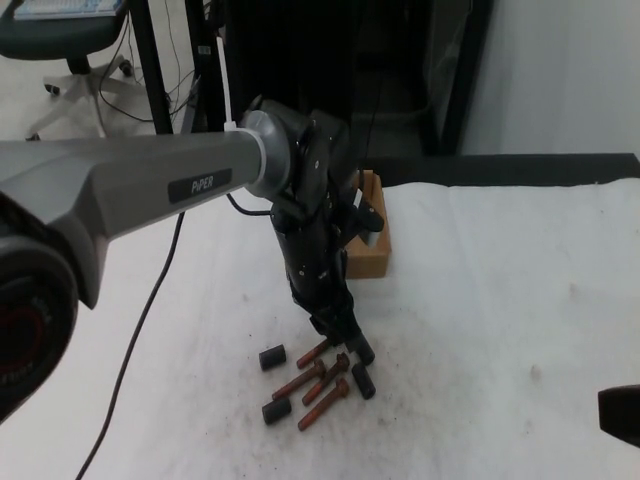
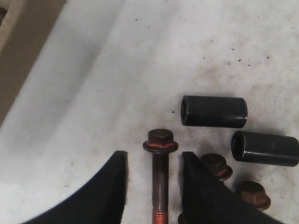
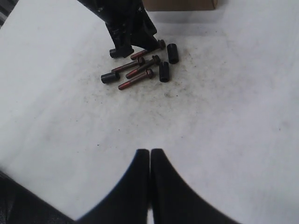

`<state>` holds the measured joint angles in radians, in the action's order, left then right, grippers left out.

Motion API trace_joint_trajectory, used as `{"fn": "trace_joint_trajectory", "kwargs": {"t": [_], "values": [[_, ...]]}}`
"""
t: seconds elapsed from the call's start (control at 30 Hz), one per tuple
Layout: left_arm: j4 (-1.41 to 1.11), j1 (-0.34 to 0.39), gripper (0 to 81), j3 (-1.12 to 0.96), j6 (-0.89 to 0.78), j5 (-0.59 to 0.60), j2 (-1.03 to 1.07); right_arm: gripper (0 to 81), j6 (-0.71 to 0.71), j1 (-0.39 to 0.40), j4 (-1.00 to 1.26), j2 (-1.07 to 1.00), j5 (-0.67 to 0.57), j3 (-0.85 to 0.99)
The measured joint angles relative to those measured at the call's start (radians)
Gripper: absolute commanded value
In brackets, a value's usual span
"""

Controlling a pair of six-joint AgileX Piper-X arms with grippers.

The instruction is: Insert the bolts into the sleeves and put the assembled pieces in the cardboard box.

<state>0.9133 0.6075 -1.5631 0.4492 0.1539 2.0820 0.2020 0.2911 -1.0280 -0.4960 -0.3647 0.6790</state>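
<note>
Several rusty bolts (image 1: 322, 392) and black sleeves (image 1: 272, 357) lie loose on the white bench. My left gripper (image 1: 340, 335) is lowered onto the far end of this pile. In the left wrist view it (image 2: 154, 155) stands open, its fingers on either side of one bolt (image 2: 160, 177) with a gap on each side. Two sleeves (image 2: 214, 111) lie just beyond, beside more bolt heads (image 2: 217, 165). My right gripper (image 3: 150, 154) is shut on nothing, well back from the pile (image 3: 135, 79). The cardboard box (image 1: 368, 250) stands behind the left arm.
The bench's white cloth (image 1: 500, 300) is dirty around the parts. A black cable (image 1: 150, 300) runs across the bench's left side. The bench's dark back edge (image 1: 520, 165) lies behind the box. An office chair (image 1: 70, 50) stands on the floor at far left.
</note>
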Motion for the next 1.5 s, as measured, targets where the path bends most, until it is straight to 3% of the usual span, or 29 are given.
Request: {"fn": "trace_joint_trajectory", "kwargs": {"t": [0.43, 1.37, 1.5], "values": [[0.068, 0.000, 35.4, -0.001, 0.013, 0.000, 0.000, 0.8, 0.000, 0.000, 0.006, 0.000, 0.000, 0.000], [-0.107, 0.000, 35.4, 0.075, 0.022, -0.016, 0.000, 0.8, 0.000, 0.000, 0.008, 0.000, -0.001, -0.005], [-0.110, 0.000, 31.4, 0.077, 0.022, -0.025, 0.000, 0.8, 0.000, 0.000, 0.008, 0.000, -0.001, -0.005]]}}
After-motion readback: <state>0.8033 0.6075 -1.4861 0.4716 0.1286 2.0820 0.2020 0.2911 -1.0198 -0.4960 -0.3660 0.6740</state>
